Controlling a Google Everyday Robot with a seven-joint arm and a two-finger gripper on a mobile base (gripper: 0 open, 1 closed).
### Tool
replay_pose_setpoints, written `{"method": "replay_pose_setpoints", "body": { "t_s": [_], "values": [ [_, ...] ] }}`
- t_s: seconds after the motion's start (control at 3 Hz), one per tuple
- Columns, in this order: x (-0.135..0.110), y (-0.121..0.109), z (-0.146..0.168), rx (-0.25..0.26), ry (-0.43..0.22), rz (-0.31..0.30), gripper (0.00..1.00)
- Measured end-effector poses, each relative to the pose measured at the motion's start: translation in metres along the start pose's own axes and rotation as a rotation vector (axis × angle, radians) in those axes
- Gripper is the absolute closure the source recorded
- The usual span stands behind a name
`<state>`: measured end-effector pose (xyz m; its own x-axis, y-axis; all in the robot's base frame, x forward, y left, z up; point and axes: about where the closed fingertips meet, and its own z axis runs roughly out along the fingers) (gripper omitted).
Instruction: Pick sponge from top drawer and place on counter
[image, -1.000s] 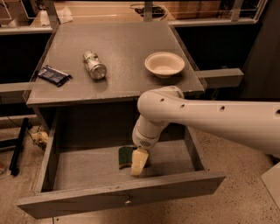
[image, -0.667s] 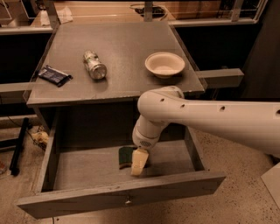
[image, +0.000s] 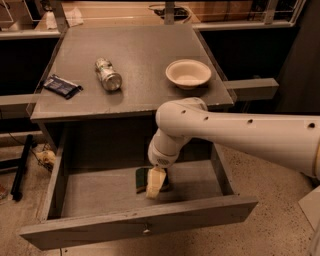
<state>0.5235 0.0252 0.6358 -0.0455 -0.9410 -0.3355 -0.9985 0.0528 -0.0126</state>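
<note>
Cream hand (image: 155, 183) in grey top drawer (image: 95, 195), green sponge (image: 141, 178)

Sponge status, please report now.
Gripper down in open top drawer, at the sponge. Sponge lies on drawer floor. Counter holds can, bowl, packet.

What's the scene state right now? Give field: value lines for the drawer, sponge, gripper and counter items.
top drawer: pulled open, knob on the front panel
sponge: on the drawer floor near the middle, green face up
gripper: lowered into the drawer, over the sponge's right part; grasp not confirmable
counter: holds three items, no sponge
can: on its side, left of centre
bowl: upright, right side
dark blue packet: flat, near the left edge
task status: sponge in drawer, not yet on counter
</note>
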Motion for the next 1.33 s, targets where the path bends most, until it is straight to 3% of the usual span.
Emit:
{"method": "replay_pose_setpoints", "body": {
  "t_s": [0.67, 1.33],
  "values": [
    [-0.003, -0.001, 0.007, -0.009, -0.009, -0.006, 0.0],
    [0.006, 0.005, 0.037, -0.057, -0.006, 0.013, 0.0]
  ]
}}
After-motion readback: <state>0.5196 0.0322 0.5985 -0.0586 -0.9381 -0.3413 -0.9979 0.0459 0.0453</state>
